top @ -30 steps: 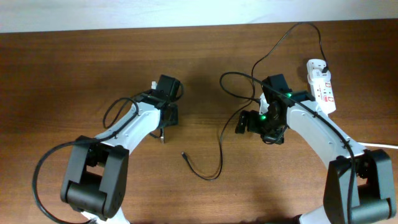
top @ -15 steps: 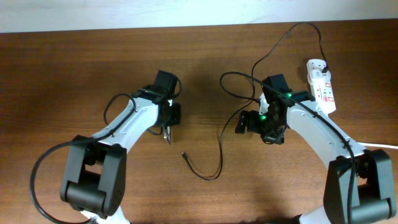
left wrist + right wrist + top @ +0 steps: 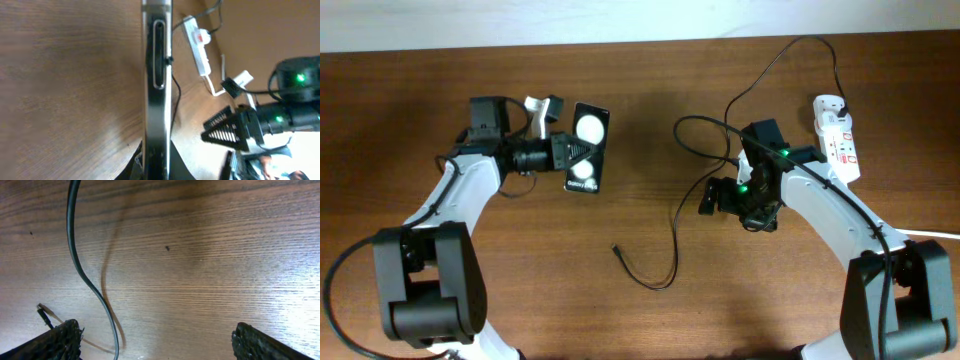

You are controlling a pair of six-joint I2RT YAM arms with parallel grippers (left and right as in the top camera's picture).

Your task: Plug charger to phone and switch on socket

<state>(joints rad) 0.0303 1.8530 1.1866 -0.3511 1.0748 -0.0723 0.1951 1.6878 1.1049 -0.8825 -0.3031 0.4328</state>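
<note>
My left gripper (image 3: 563, 152) is shut on the near end of the black phone (image 3: 586, 148), which is held above the table with its glossy back up, showing two round white circles. In the left wrist view the phone (image 3: 157, 75) is edge-on between the jaws (image 3: 157, 162). The thin black charger cable (image 3: 675, 225) loops across the middle of the table from the white socket strip (image 3: 837, 138) to its connector tip (image 3: 616, 248). My right gripper (image 3: 710, 197) is open and empty just right of the cable. In the right wrist view the cable (image 3: 85, 275) runs between the spread fingers (image 3: 155, 340), with the tip (image 3: 44, 314) at the left.
The strip's thick white cord (image 3: 930, 233) leaves at the right edge. The strip (image 3: 197, 45) and the right arm (image 3: 260, 120) show beyond the phone in the left wrist view. A pale wall borders the table's far edge (image 3: 640, 40).
My left arm has lifted and turned with the phone, so the back now faces up. The right arm and the cable have not moved.
</note>
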